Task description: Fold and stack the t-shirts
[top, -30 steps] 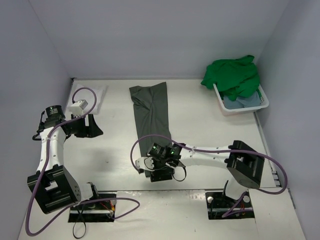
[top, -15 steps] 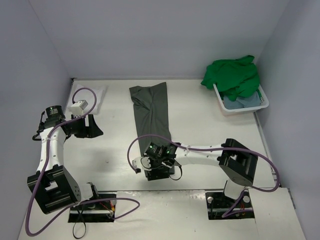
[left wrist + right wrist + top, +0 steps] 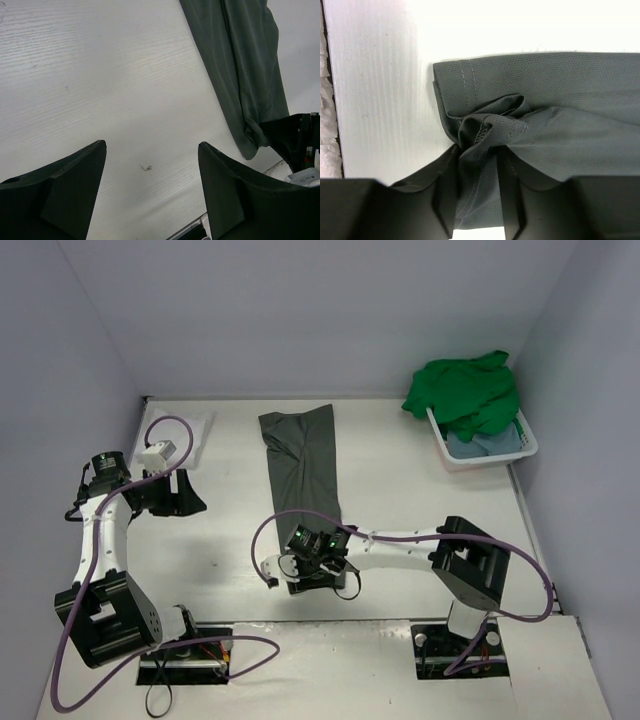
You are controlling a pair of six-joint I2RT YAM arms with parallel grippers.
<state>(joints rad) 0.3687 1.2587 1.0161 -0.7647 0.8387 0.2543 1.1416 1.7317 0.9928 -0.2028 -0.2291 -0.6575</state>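
Note:
The dark grey-olive t-shirt (image 3: 300,460) lies as a long folded strip on the table, running from the back toward the front. My right gripper (image 3: 312,565) sits at its near end, and in the right wrist view the gripper (image 3: 477,200) is shut on the bunched hem of the shirt (image 3: 560,100). At the left, my left gripper (image 3: 185,492) hovers open over bare table; its wrist view shows the gripper (image 3: 152,190) holding nothing, the shirt (image 3: 240,65) to its right. A bright green t-shirt (image 3: 465,390) is heaped over a light blue one (image 3: 485,445) in the basket. A white t-shirt (image 3: 198,428) lies at the back left.
The white plastic basket (image 3: 530,445) stands at the back right against the wall. Purple cables loop from both arms over the table. The arm bases and their mounting plates sit along the near edge. Walls close in the left, back and right.
My right gripper has slid left onto the near end of the grey-olive shirt and its jaws have closed on the hem. The left arm has not moved.

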